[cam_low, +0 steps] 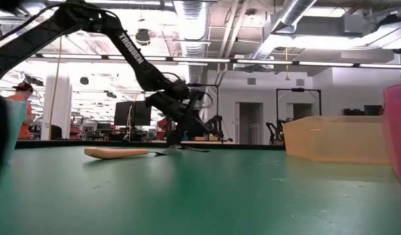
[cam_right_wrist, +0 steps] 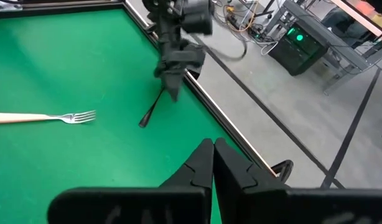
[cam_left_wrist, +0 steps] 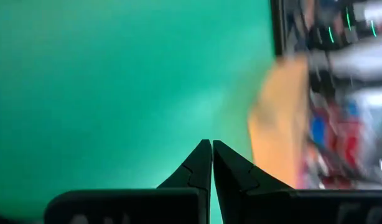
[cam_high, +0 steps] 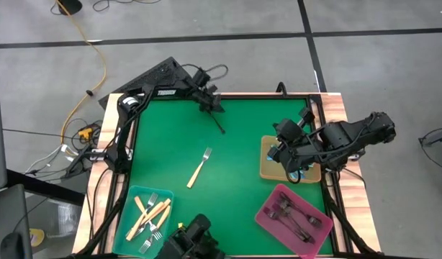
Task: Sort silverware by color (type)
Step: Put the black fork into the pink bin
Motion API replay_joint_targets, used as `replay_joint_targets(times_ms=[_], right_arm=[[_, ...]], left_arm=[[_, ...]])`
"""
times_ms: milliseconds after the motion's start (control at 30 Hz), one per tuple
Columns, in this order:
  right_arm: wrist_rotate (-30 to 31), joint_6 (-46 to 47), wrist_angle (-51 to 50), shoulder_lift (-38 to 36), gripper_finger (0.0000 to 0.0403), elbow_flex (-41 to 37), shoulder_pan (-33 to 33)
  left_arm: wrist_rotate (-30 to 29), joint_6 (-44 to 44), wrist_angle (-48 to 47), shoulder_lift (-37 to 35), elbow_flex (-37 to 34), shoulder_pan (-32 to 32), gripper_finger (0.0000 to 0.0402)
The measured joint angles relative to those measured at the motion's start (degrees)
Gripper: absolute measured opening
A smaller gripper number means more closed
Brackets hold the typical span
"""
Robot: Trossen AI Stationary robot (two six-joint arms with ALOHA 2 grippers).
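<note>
Slipping or dragging is the main risk: the dark fork (cam_high: pixel 219 126) is seen on the mat near the left gripper (cam_left_wrist: pixel 211 144) at 12 o'clock, jaws pressed together on nothing. If the fork is only nudged, it could be scraped across the mat or dropped short of its tray. One cream fork (cam_high: pixel 199 167) is left loose mid-mat. The right gripper (cam_right_wrist: pixel 213 144) is held over the tan tray (cam_high: pixel 265 155) at 3 o'clock, jaws closed on nothing, and that tray's contents are hidden by the arm. Cream forks are piled in the teal tray (cam_high: pixel 127 208) at 7 o'clock. Dark forks are laid in the pink tray (cam_high: pixel 268 216) at 5 o'clock.
</note>
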Motion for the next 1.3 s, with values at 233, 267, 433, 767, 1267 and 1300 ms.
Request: replay_joint_targets(times_ms=[233,267,433,767,1267,1300], right_arm=[[0.0,0.0,0.0,0.0,0.0023,0.0,0.0],[0.0,-0.1,-0.1,0.0,0.0023,0.0,0.0],[0.1,-1.2,-0.5,0.0,0.0030,0.0,0.0],[0.1,-1.6,-0.5,0.0,0.0023,0.0,0.0],[0.1,-1.6,-0.9,0.0,0.0024,0.0,0.0],[0.1,-1.6,-0.9,0.0,0.0025,0.0,0.0]], left_arm=[[12.2,9.7,-10.5,-0.3,1.2,-6.1,0.0000],[10.2,11.8,-12.7,-1.4,1.2,-6.6,0.0000],[-6.8,16.0,-17.6,-10.4,1.3,-6.0,0.0000],[-15.0,6.0,-5.1,-8.9,1.3,0.3,0.0000],[-6.1,0.5,-1.0,3.9,7.8,2.7,0.0000],[-3.4,-0.1,-0.7,4.8,8.4,2.3,0.0000]])
